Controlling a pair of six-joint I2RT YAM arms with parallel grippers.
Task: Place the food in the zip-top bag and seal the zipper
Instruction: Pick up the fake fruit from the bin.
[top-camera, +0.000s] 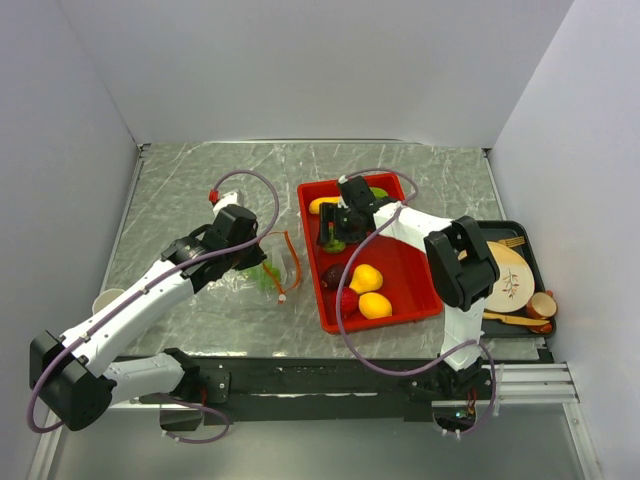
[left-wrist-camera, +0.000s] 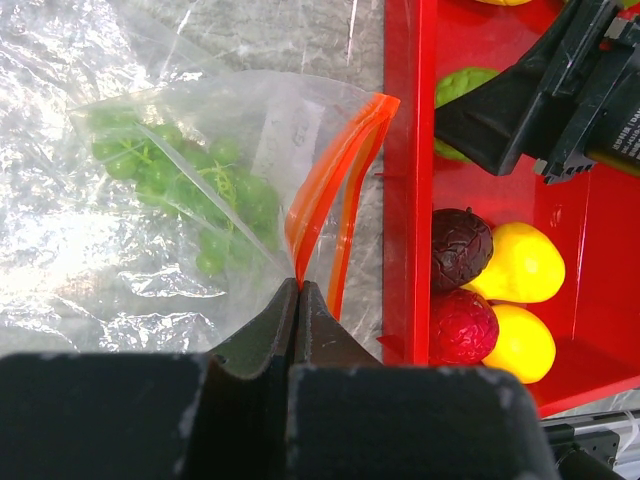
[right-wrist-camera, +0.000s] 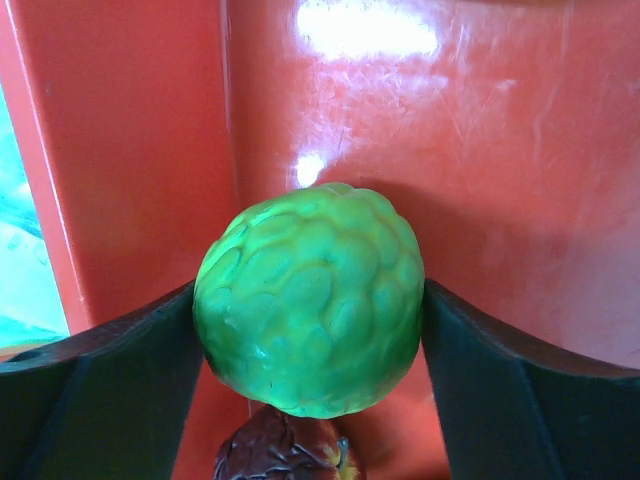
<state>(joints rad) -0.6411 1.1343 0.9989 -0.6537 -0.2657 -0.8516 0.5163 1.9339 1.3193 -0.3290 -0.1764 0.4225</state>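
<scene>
Right wrist view is basically all green blob, dan_k writes, so which step are you on?

Me: Pick-up, item 2 by my count. That blob is the green fruit (right-wrist-camera: 310, 300), bumpy and glossy, sitting in the red tray (top-camera: 412, 282) near the wall on the bag's side. My right gripper (top-camera: 334, 236) is spread wide around it and still closing, so I'm not calling that a grip yet. The left gripper (left-wrist-camera: 300, 290) is pinched fully shut on the middle of one side of the zipper (left-wrist-camera: 330, 170), propping open the mouth of the zip-top bag (left-wrist-camera: 230, 120).

dan_k: Where's the bag, and what's in it?

Me: On the table (top-camera: 200, 190) just beside the tray, mouth facing it. It's clear and crinkly, with 1 bunch of green grapes (left-wrist-camera: 190, 190) inside (nothing else I can see). Next I'd need a lift over the tray wall and a drop through that narrow orange mouth, which looks barely wider than the fruit. 3 yellow pieces (left-wrist-camera: 525, 262), 1 red piece (left-wrist-camera: 462, 325) and 1 dark red piece (left-wrist-camera: 460, 248) wait in the tray, so sealing is a long way off.
</scene>
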